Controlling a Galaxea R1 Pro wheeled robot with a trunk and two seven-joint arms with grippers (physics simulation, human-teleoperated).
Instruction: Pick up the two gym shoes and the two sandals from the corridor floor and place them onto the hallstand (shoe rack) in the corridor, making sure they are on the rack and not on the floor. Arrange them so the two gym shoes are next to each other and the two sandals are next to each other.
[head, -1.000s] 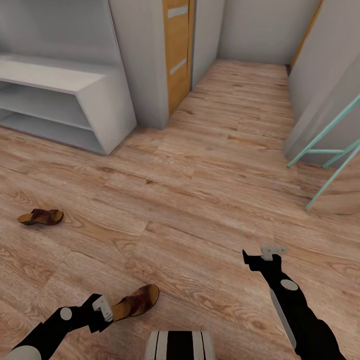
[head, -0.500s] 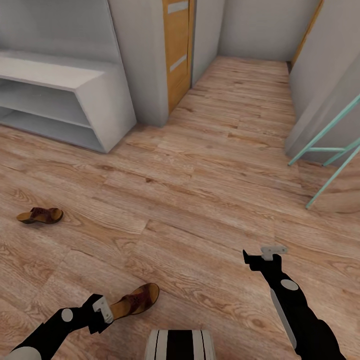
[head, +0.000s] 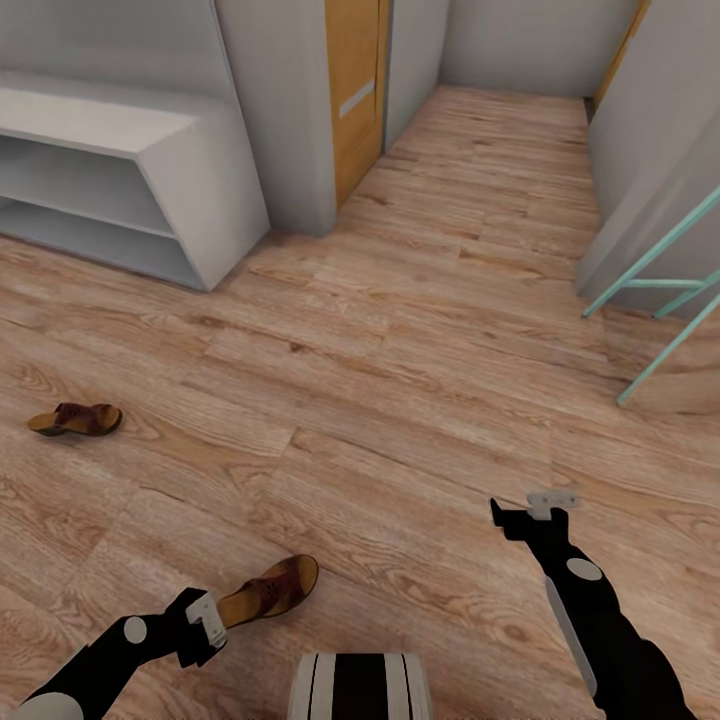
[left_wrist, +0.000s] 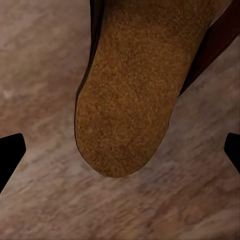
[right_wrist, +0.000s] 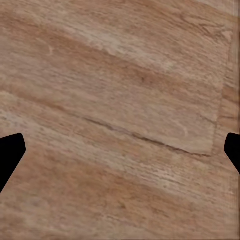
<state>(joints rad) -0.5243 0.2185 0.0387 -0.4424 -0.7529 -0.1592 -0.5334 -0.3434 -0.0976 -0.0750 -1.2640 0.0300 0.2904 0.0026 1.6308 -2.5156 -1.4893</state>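
Observation:
One dark-brown sandal (head: 268, 590) lies on the wood-plank corridor floor (head: 400, 400) just in front of me. My left gripper (head: 205, 620) hovers at its heel end. In the left wrist view the sandal's tan heel footbed (left_wrist: 130, 95) lies ahead of the left gripper (left_wrist: 120, 155), whose dark fingertips (left_wrist: 10, 155) stand wide apart, open and empty. The second sandal (head: 75, 419) lies further off to the left. My right gripper (head: 535, 510) hangs open over bare floor (right_wrist: 120, 100). The white-grey hallstand (head: 150, 150) stands at the back left. The gym shoes are out of view.
A grey wall corner (head: 285, 120) and an orange door (head: 355, 90) stand beside the hallstand. A teal metal frame (head: 660, 290) leans against the right wall. The corridor runs on ahead between grey walls. My own base (head: 360, 690) shows at the bottom.
The whole picture has shifted slightly, so the camera has moved. Both arms keep the same pose and both sandals lie where they were.

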